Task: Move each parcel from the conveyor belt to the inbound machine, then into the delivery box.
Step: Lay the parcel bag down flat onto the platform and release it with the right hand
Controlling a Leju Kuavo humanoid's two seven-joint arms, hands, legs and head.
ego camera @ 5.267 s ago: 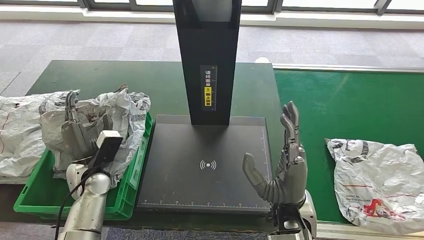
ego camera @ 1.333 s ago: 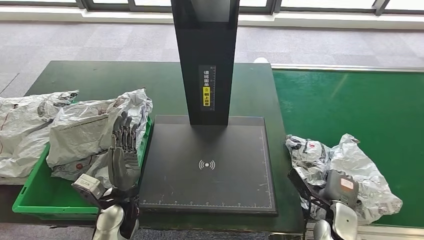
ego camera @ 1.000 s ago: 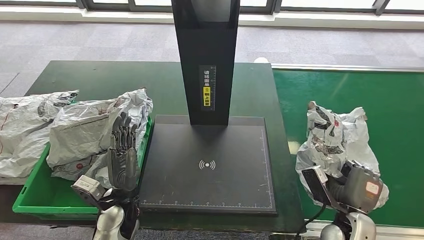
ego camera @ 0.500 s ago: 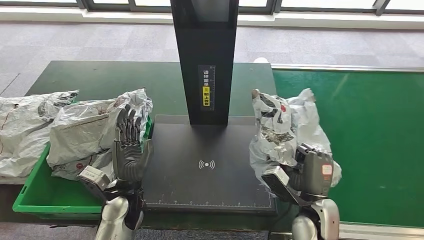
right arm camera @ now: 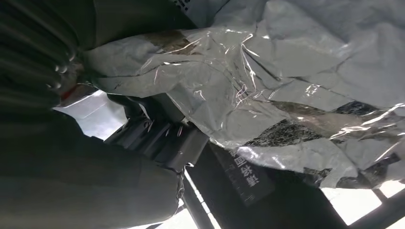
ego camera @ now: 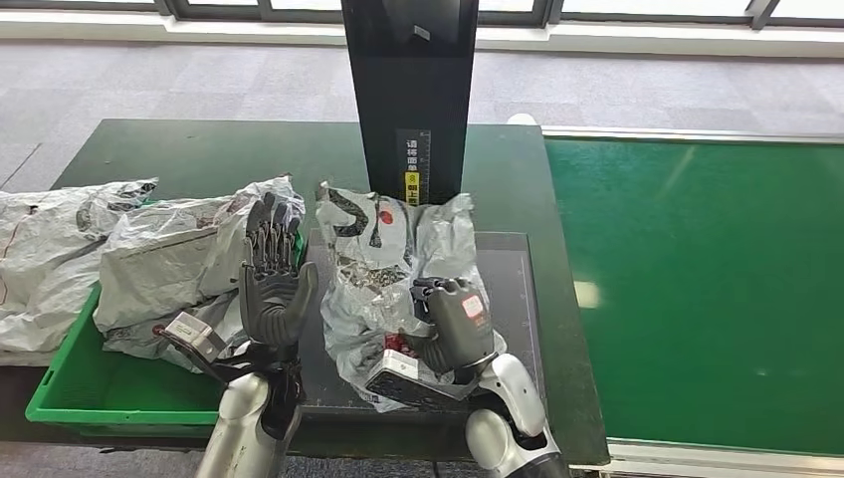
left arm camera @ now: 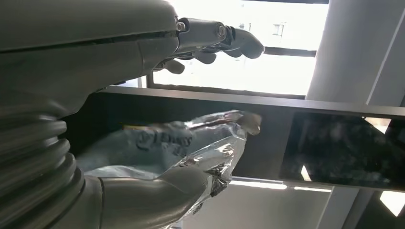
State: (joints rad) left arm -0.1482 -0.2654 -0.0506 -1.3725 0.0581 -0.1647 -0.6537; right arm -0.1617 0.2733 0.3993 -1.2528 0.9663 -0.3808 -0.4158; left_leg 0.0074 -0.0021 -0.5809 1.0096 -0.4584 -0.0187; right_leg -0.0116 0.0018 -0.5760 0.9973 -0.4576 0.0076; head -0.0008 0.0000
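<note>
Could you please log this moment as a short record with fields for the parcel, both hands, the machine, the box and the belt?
parcel in hand: grey crumpled parcel, held over the inbound machine's black platform
right hand: grips the parcel's lower part
left hand: raised, fingers apart, holding nothing, beside the parcel
scanner column: upright behind the parcel
green box: holds another grey parcel
conveyor belt: green surface to the right
step status: parcel not yet in the box
</note>
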